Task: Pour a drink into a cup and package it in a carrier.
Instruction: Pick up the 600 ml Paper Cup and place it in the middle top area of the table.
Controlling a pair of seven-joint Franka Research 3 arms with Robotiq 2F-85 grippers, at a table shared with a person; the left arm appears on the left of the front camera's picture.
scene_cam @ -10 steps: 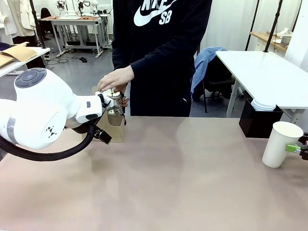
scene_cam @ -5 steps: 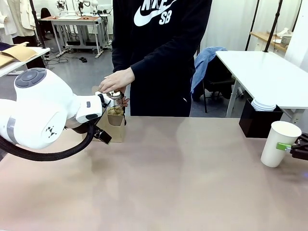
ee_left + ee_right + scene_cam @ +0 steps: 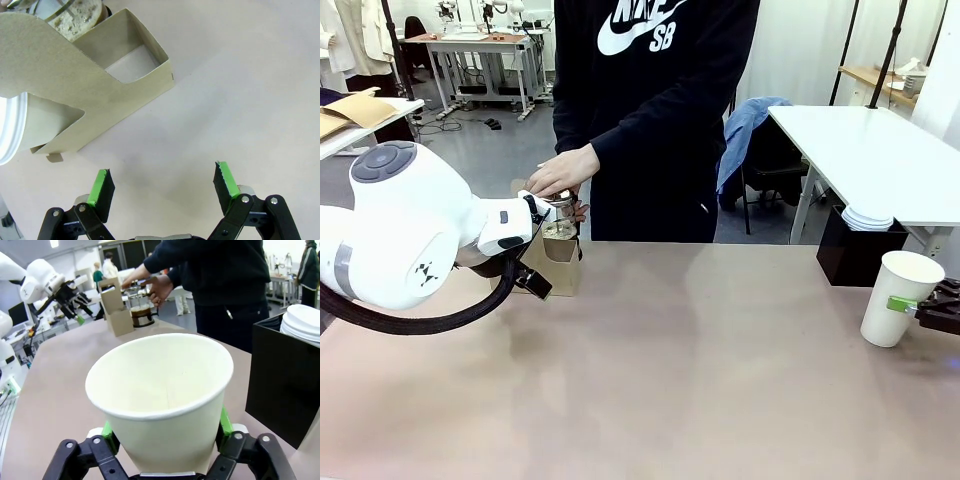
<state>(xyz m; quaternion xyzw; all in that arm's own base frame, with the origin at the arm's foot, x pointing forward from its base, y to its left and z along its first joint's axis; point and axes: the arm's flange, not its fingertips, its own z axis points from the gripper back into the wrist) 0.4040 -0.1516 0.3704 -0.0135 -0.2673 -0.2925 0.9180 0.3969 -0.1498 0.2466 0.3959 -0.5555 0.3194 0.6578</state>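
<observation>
At the table's edge, the cup (image 3: 165, 390) was clamped in the right gripper (image 3: 165, 437); it could be crushed by oversqueezing; the left gripper (image 3: 162, 182) was held open.

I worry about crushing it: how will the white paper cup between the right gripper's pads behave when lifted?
The paper cup looks empty, so probably light. Its thin walls likely flex under the right gripper, so a hard squeeze may dent it. Tall with a narrower base, it could tip if nudged.
</observation>
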